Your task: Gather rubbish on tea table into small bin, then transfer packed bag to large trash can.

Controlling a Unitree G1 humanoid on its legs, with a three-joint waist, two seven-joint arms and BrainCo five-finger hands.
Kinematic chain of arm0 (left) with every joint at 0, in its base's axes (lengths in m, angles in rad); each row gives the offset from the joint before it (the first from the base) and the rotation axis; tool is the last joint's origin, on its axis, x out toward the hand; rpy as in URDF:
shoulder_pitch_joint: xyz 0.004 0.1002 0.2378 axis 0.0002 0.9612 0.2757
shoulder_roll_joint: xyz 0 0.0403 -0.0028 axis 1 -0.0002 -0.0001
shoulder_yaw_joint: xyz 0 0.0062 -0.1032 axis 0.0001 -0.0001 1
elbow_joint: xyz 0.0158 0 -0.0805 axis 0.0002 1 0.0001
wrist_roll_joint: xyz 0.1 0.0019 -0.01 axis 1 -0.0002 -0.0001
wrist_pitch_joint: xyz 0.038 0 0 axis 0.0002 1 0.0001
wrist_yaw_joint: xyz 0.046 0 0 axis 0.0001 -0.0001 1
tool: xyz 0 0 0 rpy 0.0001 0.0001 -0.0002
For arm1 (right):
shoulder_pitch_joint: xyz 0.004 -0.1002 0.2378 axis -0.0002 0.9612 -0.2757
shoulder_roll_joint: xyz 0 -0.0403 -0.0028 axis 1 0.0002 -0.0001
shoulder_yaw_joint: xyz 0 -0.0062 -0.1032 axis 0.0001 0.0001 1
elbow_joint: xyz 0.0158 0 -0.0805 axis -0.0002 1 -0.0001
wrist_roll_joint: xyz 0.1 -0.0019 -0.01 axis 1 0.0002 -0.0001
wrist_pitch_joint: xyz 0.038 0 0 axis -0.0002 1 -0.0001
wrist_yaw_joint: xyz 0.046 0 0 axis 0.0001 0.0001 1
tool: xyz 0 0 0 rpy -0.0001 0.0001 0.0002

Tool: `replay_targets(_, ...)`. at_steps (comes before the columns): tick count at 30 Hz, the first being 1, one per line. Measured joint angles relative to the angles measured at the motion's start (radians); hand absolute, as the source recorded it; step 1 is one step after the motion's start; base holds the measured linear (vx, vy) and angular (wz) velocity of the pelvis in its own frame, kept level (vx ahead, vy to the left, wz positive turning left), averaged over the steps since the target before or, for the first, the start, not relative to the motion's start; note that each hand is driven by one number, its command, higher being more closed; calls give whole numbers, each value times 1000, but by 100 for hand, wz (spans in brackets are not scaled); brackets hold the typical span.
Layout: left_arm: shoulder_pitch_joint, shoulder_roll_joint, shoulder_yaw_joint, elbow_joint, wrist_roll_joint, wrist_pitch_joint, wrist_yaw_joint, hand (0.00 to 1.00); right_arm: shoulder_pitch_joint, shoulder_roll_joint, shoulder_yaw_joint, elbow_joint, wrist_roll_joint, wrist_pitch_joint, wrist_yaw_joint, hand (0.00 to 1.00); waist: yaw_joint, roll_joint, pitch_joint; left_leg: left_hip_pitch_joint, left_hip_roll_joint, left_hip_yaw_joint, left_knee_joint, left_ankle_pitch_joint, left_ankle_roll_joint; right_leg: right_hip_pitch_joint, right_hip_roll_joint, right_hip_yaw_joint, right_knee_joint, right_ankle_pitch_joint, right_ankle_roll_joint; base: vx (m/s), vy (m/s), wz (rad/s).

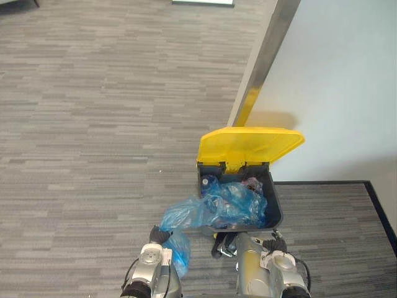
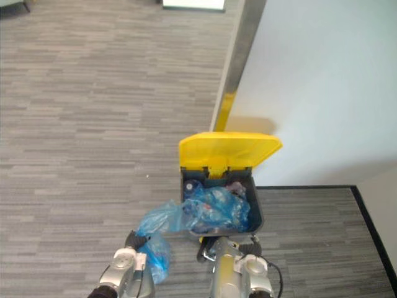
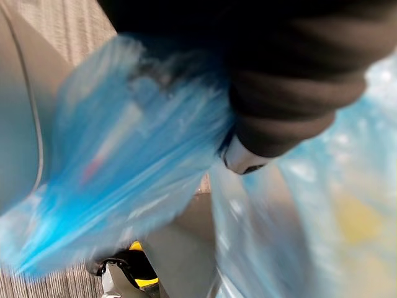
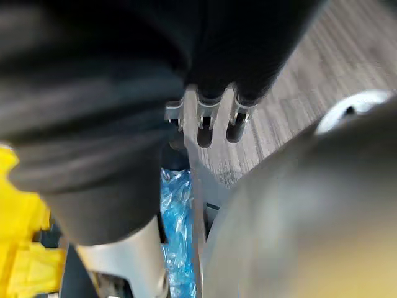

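The large dark grey trash can (image 1: 276, 208) stands by the wall with its yellow lid (image 1: 248, 144) swung up. A packed blue plastic bag (image 1: 232, 205) lies in its mouth, with one end spilling over the near left rim. My left hand (image 1: 160, 236) is shut on that loose end, just outside the can's left front corner; the blue plastic (image 3: 124, 186) streams past it in the left wrist view. My right hand (image 1: 222, 245) hangs at the can's front rim, its fingers (image 4: 201, 124) relaxed and holding nothing, with blue bag (image 4: 177, 236) below them.
A white wall (image 1: 335, 87) with a metal edge strip (image 1: 267, 56) rises right behind the can. A dark baseboard line (image 1: 322, 182) runs along the floor to the right. Grey striped carpet (image 1: 93, 124) stretches to the left and far side.
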Motion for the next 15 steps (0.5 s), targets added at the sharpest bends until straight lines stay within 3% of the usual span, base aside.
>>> replay_targets(2, -25, 16, -1, -84, -17, -2, 18, 100, -47, 6, 83, -99, 4, 8, -1, 0, 2, -8, 29, -36, -3, -9, 0, 10, 6, -18, 10, -27, -44, 19, -10, -92, -185, 5)
replay_targets(4, -33, 17, -6, -127, -18, -5, 18, 100, -73, -4, 113, -154, 6, 6, -3, 0, 0, -11, 36, -91, -20, 35, 136, 3, 16, -31, 8, -37, -56, 38, -21, -132, -86, -15)
replay_targets(5, -43, 14, -10, -160, -19, -7, 18, 100, -114, -24, 140, -225, 12, 4, -8, 0, 1, -1, 45, -104, -34, 100, 168, 0, 65, -39, 19, -43, -54, 52, -18, -228, -66, -26)
replay_targets(6, -52, 10, -17, -194, -19, -17, 17, 100, -150, -46, 150, -269, 13, -6, -17, 0, 10, 7, 65, -103, -32, 93, 147, -13, 57, -40, 41, -49, -50, 62, -33, -188, -32, -25)
replay_targets(8, -87, 34, -39, -204, -28, -33, 17, 100, -214, -68, 149, -285, 13, -5, -23, 0, 33, -13, 82, -130, -13, 100, 147, -16, 49, -66, 58, -34, -50, 88, -70, -169, -90, 3)
replay_targets(9, -96, 41, -45, -206, -37, -35, 17, 100, -249, -90, 152, -294, 14, -4, -27, 0, 40, -27, 86, -140, -14, 89, 147, -14, 45, -77, 62, -34, -63, 90, -76, -181, -164, 16)
replay_targets(11, -91, 45, -45, -211, -49, -35, 19, 100, -340, -130, 170, -297, 30, -4, -29, 0, 48, -19, 99, -170, -14, 56, 131, 2, 14, -81, 79, -61, -102, 95, -54, -128, -162, 17)
replay_targets(12, -96, 52, -55, -228, -56, -38, 20, 100, -438, -162, 186, -300, 36, -4, -36, 0, 52, -5, 110, -205, 7, 21, 93, 20, 5, -144, 70, -14, 61, 77, -80, -54, -187, 46)
replay_targets(13, -98, 54, -58, -234, -56, -39, 19, 100, -457, -170, 186, -300, 39, -3, -38, 0, 46, -11, 113, -215, 3, 17, 96, 23, 3, -161, 68, 62, 135, 93, -132, 2, -245, 98)
replay_targets(14, -99, 45, -59, -264, -57, -46, 21, 100, -520, -195, 196, -298, 51, -2, -48, 0, 35, -15, 137, -230, 1, -8, 124, 46, -31, -115, 81, 131, 99, 25, -60, 40, -209, 69)
replay_targets(15, -94, 39, -58, -278, -58, -47, 30, 100, -567, -215, 203, -306, 54, -5, -51, 0, 50, -16, 136, -236, -3, 7, 149, 50, -29, -115, 90, 99, 64, 49, -68, 51, -188, 50)
